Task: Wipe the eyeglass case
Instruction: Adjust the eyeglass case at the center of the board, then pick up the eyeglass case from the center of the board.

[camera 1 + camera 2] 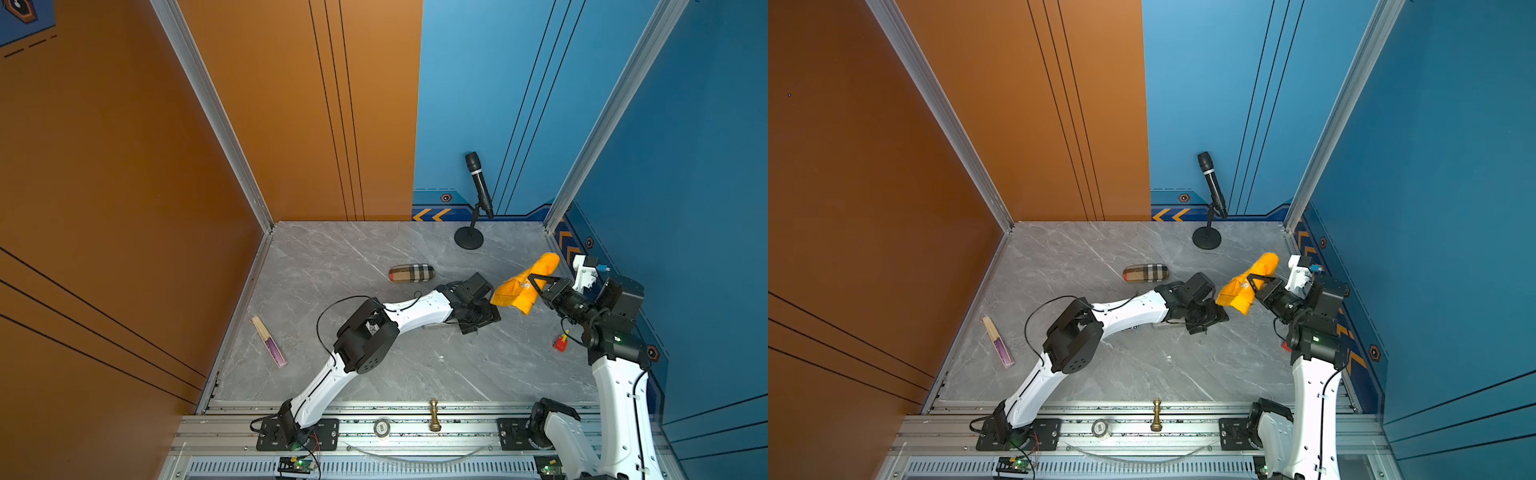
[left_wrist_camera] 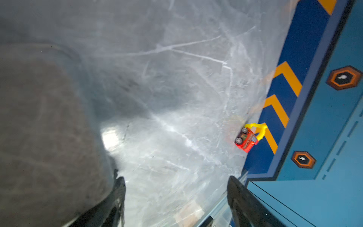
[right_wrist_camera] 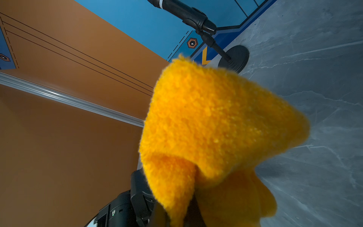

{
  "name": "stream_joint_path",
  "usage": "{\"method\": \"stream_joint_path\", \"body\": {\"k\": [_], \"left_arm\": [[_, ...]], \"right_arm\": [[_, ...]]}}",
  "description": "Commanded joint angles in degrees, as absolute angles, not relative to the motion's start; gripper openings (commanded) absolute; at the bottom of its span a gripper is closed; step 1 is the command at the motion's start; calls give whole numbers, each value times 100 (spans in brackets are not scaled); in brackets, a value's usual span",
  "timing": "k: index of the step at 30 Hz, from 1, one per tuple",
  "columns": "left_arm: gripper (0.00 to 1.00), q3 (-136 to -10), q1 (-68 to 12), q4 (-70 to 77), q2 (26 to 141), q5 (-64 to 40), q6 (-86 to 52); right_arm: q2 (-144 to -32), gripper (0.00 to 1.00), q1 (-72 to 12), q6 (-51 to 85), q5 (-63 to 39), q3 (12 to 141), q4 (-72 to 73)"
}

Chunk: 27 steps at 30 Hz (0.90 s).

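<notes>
My cloth point(image 3: 216, 127) is fuzzy, matt orange fleece; the eyeglass case point(image 1: 411, 273) looks like woven checked fabric; the tabletop point(image 1: 332, 257) is smooth, glossy marble-look grey

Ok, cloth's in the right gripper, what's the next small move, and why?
Probably carry the yellow cloth over to the eyeglass case and lower it there: the right gripper holds the cloth above the table, apart from the case, which lies untouched; the left gripper is open and empty.

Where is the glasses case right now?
In both top views the eyeglass case lies mid-table toward the back, between the microphone stand and the left arm.
</notes>
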<state>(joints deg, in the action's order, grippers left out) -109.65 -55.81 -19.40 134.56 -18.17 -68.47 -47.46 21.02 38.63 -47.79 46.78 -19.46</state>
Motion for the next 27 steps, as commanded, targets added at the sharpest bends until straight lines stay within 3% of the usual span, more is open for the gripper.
{"method": "stream_joint_path", "body": {"k": [1, 7, 11, 17, 27], "left_arm": [[81, -10880, -5489, -1795, 13112, -2716, -6129], [79, -9774, -5320, -1934, 11907, -3240, -4826], [77, -9974, -5063, -3667, 11272, -2098, -2310], [78, -9110, -4816, -4057, 10598, -1197, 1073], [78, -9020, -4490, -4051, 11285, -1446, 2988]], "right_arm": [[-4746, 0, 2145, 3965, -4785, 4592, -1678], [-4788, 0, 1986, 3692, -4527, 4614, -1933], [-4951, 0, 1543, 3356, -4156, 4716, -2243], [-5446, 0, 544, 2773, -3334, 5183, -2988], [-5954, 0, -26, 2508, -2900, 5632, -3313]]}}
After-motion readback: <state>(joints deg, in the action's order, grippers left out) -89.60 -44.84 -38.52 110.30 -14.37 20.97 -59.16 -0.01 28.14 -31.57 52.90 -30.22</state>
